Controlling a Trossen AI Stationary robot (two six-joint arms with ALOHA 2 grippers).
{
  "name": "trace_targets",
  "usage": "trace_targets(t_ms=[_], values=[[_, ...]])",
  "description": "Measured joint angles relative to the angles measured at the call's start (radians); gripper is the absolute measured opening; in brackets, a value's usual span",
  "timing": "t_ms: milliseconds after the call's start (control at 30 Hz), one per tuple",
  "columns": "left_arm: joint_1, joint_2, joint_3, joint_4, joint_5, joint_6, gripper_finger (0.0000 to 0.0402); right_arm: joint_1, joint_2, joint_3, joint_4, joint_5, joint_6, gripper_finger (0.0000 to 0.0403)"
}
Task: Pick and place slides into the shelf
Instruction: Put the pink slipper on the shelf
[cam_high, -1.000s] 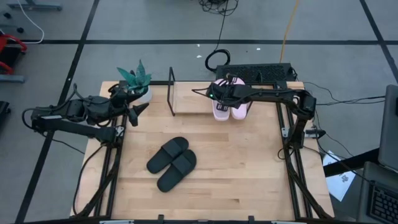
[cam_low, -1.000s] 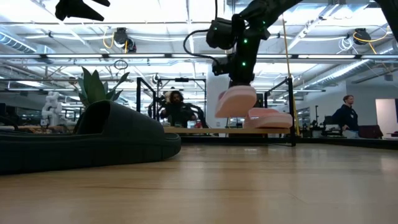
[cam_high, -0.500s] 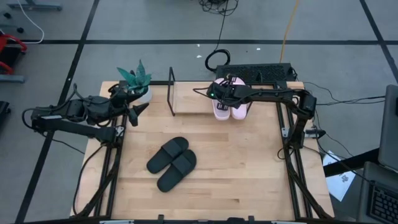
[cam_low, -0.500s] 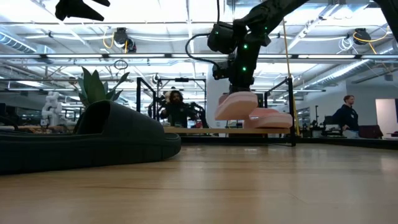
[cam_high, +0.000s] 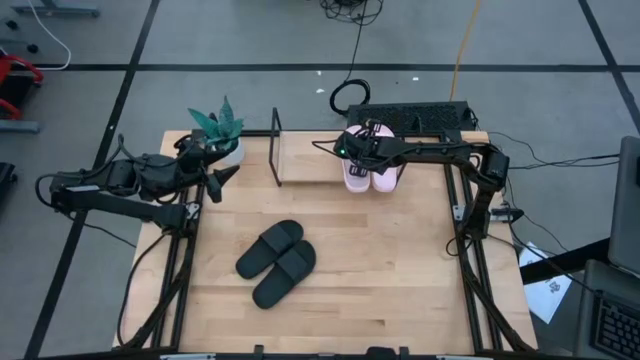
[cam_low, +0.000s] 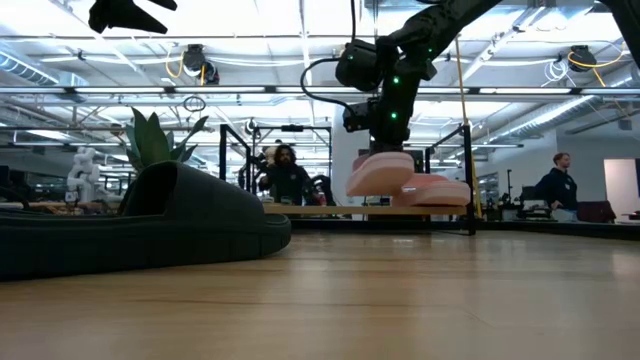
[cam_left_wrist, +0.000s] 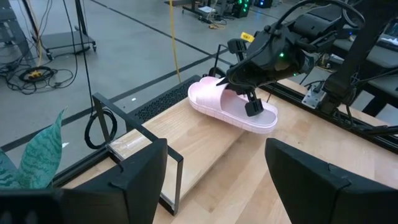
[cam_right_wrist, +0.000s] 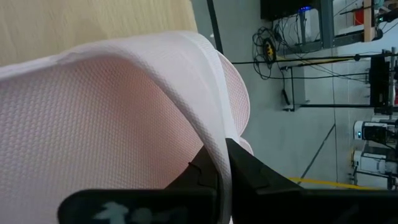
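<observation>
Left tool (cam_high: 213, 177) hangs idle over the bench's (cam_high: 400, 270) left edge near the plant (cam_high: 218, 125), fingers spread, empty. Black slides (cam_high: 277, 261) lie untouched mid-bench. Right tool (cam_low: 385, 148) remains clenched on one pink slide's (cam_low: 378, 171) strap and has lowered it over the past second to the shelf (cam_high: 305, 158), beside its mate (cam_low: 435, 189) at the shelf's right end. Placement appears nearly complete; release should follow.

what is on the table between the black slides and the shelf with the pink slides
Nothing: in the high view, bare wooden tabletop separates the black slides from the shelf, where the right gripper holds a pink slide.
</observation>
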Motion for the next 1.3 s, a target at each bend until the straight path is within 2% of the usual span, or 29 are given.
trace_targets(t_ms=[1300], values=[[0.0, 0.0, 0.0, 0.0, 0.001, -0.022, 0.0273, -0.013, 0.0, 0.0, 0.017, -0.045, 0.006, 0.0]])
